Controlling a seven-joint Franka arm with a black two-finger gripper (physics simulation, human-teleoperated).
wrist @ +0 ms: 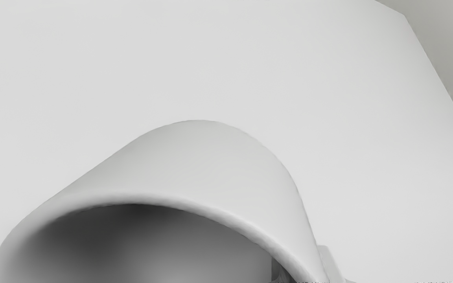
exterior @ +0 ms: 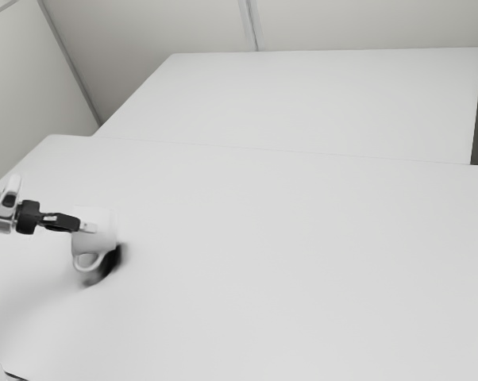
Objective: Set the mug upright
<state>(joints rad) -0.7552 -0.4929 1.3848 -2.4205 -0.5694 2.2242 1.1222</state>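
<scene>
Camera placement.
Exterior view: set back beside the white-and-black arm, facing down across a smooth white table; wrist view: close at a white cylindrical mug's mouth, facing tabletop beyond. Both share mug and table.

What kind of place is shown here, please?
Probably a simulated robot test room or laboratory: a black two-finger gripper is at a white mug, with a plain white tabletop and pale walls.
</scene>
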